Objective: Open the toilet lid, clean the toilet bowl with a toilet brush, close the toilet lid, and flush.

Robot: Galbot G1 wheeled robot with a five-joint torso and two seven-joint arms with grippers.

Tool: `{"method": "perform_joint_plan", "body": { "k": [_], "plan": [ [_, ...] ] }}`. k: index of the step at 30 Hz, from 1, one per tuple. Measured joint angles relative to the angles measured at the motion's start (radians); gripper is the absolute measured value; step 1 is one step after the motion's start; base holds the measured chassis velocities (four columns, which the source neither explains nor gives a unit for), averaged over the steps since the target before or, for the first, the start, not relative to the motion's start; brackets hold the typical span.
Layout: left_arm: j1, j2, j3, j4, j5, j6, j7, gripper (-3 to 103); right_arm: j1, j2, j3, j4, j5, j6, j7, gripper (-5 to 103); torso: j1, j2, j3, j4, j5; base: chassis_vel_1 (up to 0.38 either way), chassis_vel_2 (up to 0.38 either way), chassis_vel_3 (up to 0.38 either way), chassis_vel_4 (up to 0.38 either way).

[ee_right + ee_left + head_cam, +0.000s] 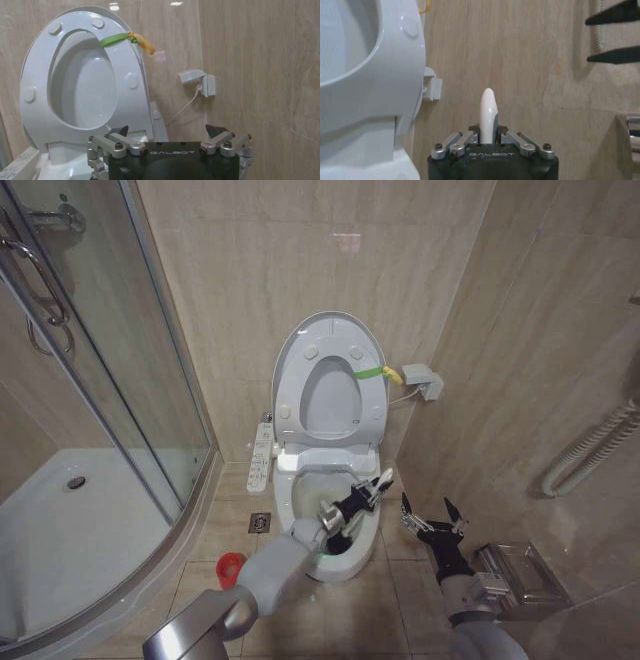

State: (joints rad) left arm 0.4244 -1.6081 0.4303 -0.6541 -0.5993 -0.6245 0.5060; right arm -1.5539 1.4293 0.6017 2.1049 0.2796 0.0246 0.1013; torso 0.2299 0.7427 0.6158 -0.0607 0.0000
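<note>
Markings: "GALBOT" is printed in pale letters on the black body of both my grippers, readable in each wrist view.

Left gripper [372, 492]: my arm reaches forward from the lower left, wrist over the front of the toilet bowl [345, 563]. Fingers clamped on the toilet brush [487, 114], whose slim glossy white handle stands out between them with a rounded tip. The brush head is down in the bowl.

Right gripper [432, 514]: held beside the bowl on its right, above the tiled floor, fingers spread wide, holding nothing.

Toilet lid [296, 355]: glossy white oval, raised upright against the beige tiled wall, with the ring-shaped seat [372, 412] lifted against it. Small round bumpers show on the seat's face. A green-yellow strap [378, 372] is tied at its right edge.

Bowl: white ceramic, open, with a long white button panel [261, 453] at its left side.

Red cup [230, 567]: on the floor left of the bowl.

Wall socket box [425, 380]: grey, right of the lid, cable attached.
</note>
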Motion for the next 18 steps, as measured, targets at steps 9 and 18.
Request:
{"method": "perform_joint_plan", "body": {
  "k": [9, 18],
  "plan": [
    [-0.017, 0.0, -0.018, -0.004, 0.013, 0.002, 0.003, 20, 0.0, 0.0, 0.0, 0.0, 0.0, 0.0, 0.0, 100, 0.0, 0.0, 0.0, 0.0, 0.0, 0.0, 0.0, 0.0, 0.0],
    [-0.033, 0.0, -0.043, -0.037, 0.041, -0.054, -0.011, 20, 0.0, 0.0, 0.0, 0.0, 0.0, 0.0, 0.0, 100, 0.0, 0.0, 0.0, -0.0001, 0.0001, 0.0, 0.0, 0.0, 0.0]
  ]
}}
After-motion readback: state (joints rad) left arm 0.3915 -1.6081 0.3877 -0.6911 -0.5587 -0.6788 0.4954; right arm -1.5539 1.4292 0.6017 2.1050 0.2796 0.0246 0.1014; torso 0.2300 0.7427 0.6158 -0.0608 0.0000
